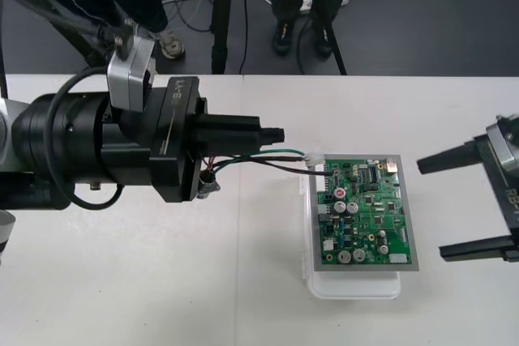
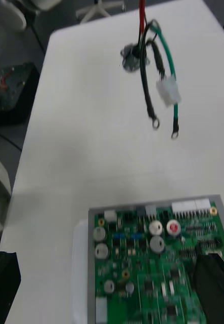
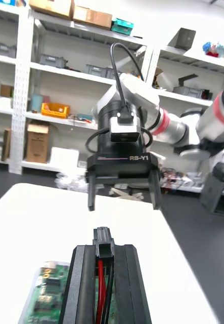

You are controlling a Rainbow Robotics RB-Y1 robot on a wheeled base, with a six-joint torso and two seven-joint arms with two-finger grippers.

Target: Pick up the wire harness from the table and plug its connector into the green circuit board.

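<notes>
**Front view: left gripper held the harness just short of the board**

Front view showed the left gripper (image 1: 272, 131) reaching in over the table (image 1: 122, 281), its fingers closed on the harness (image 1: 259, 158). It stood left of the board (image 1: 365, 212), which sat on its white base (image 1: 357, 288).

From under the fingers, green and black wires (image 1: 280, 154) ran across toward the board's far left corner. The metal socket (image 1: 209, 185) hung below the gripper body.

In the left wrist view the two fingers (image 3: 84, 283) were pressed together. The small black plug (image 3: 104, 247) stood at their tips, with red and black wires between them. The plug was not in the board; it was held in the air, pointing at the right gripper (image 3: 123, 202).

The right wrist view showed the harness dangling above the table, apart from the board (image 2: 157, 268). Its socket (image 2: 130, 55) was uppermost, and a white connector (image 2: 168, 92) and two ring ends hung on the green and black wires.

The right gripper (image 1: 431, 209) was moving, to the right of the board, near its edge, with its fingers spread wide and nothing between them.
</notes>
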